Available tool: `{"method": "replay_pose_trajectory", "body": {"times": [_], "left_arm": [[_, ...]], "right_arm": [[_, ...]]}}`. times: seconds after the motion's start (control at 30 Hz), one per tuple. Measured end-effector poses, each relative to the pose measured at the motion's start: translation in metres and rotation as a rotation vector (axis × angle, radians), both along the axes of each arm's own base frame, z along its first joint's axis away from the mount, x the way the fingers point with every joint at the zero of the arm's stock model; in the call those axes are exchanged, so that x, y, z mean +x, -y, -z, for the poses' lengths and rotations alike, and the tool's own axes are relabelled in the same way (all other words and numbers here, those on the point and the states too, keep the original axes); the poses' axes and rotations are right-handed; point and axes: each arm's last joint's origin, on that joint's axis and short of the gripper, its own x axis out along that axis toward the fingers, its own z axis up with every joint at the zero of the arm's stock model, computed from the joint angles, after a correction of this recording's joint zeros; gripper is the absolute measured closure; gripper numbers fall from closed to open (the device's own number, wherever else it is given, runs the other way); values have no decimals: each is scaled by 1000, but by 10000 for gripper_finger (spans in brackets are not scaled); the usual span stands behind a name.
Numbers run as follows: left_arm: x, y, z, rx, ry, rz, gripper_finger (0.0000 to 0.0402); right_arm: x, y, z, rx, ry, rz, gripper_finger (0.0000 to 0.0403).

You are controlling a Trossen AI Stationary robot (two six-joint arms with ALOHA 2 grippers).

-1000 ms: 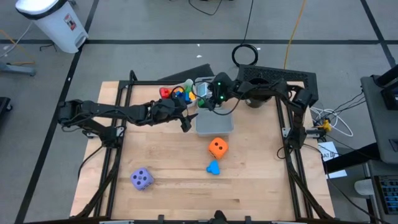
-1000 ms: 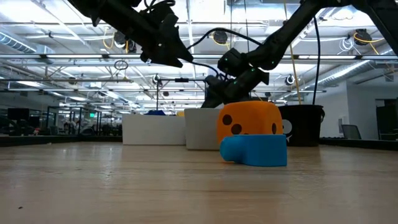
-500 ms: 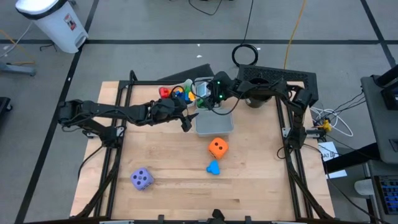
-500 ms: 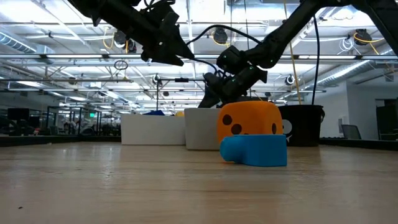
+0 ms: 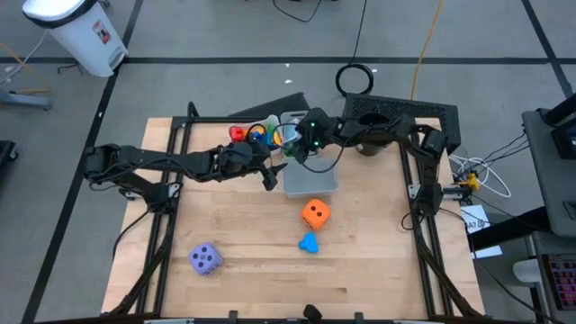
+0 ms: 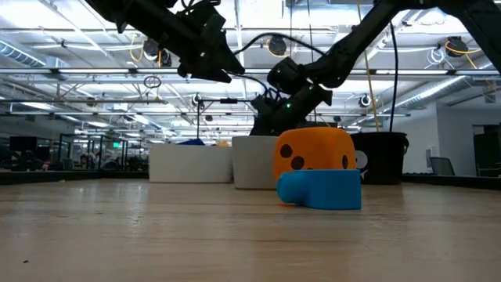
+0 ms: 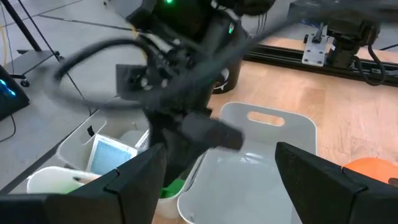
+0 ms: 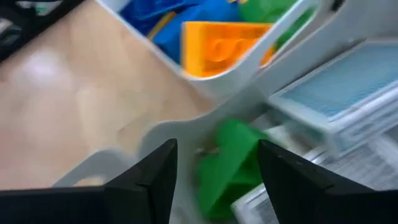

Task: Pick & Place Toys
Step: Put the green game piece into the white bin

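You're maybe halfway, judging by how things lie. The white bin (image 5: 255,135) at upper centre of the high view already holds a heap of red, blue, yellow and green blocks, so that part looks done. The grey bin (image 5: 310,179) just below and right of it looks bare inside.

Still out on the desk (image 5: 252,288): the orange die (image 5: 314,212) just below the grey bin, the blue block (image 5: 309,242) right under that, and the purple die (image 5: 205,258) well apart at lower left. In the low view the blue block sits in front of the orange die.

Your right pincer (image 8: 214,168) is over the spot where the bins meet, fingers apart with a green block (image 8: 227,165) between them. I can't tell if it's gripped. There's an orange block (image 8: 224,40) in the white bin past it and picture cards (image 8: 339,99) beside it. Your left pincer (image 7: 214,171) hangs high up at the left edge of the grey bin, fingers spread, nothing in them.

The desk is pale wood planks, framed by black rails. Around it is grey floor with taped lines, a white trash can (image 5: 76,31) at upper left, a black cup (image 5: 371,121) at the desk's far edge, and cables at right. The low view shows a big hall with ceiling trusses and lights.
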Motion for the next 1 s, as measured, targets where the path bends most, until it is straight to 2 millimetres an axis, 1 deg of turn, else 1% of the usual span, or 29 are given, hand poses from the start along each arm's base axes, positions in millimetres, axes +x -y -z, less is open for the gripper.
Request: {"method": "replay_pose_trajectory", "body": {"times": [0.17,0.43,0.6,0.87,0.93,1.0], "left_arm": [[0,0,0,-2,0,-1,94],[0,0,0,-8,3,-3,94],[0,0,0,-9,3,-3,94],[0,0,0,-9,3,-3,94],[0,0,0,-9,3,-3,94],[0,0,0,-9,3,-3,94]], "right_arm": [[4,2,17,10,-27,22,220],[5,4,21,6,-26,22,249],[5,3,22,-17,-32,-4,290],[8,0,21,-17,10,-56,388],[7,-1,17,-9,13,-63,398],[5,-2,11,-6,14,-61,394]]}}
